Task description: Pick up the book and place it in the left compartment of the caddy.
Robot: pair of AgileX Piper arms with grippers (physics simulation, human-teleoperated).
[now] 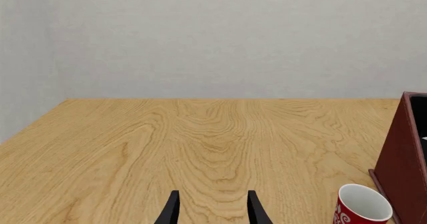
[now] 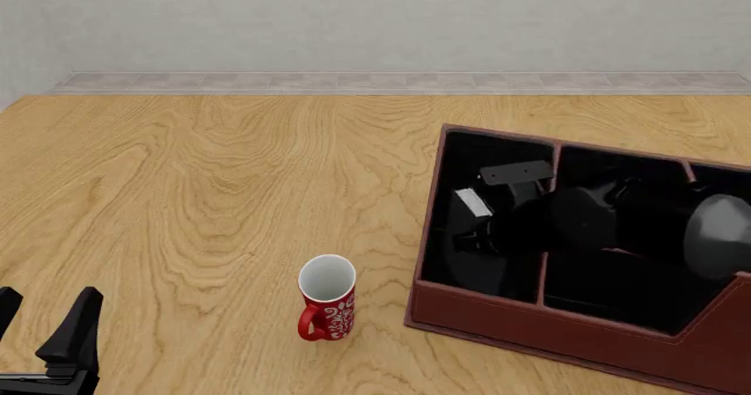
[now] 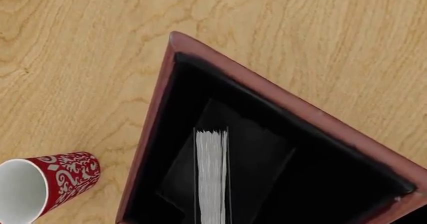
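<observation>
While the right gripper (image 2: 487, 215) hung inside the long black-lined left compartment (image 2: 470, 272) of the reddish-brown leather-look caddy (image 2: 564, 333), its jaws pinched the thin black hardcover book (image 3: 212, 176), white page edges up, within that bay. Idle, the left gripper (image 2: 47, 325) hovered near the wooden table (image 2: 200, 193), jaws spread, with the red-and-white patterned mug (image 2: 326, 298) beside the caddy.

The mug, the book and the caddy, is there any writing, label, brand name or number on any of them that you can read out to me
None: no readable text in any view.
Mug: only a white swirl pattern on red, no letters.
Book: plain white page edges and black covers, nothing printed that shows.
Caddy: plain reddish-brown walls, no label.
</observation>
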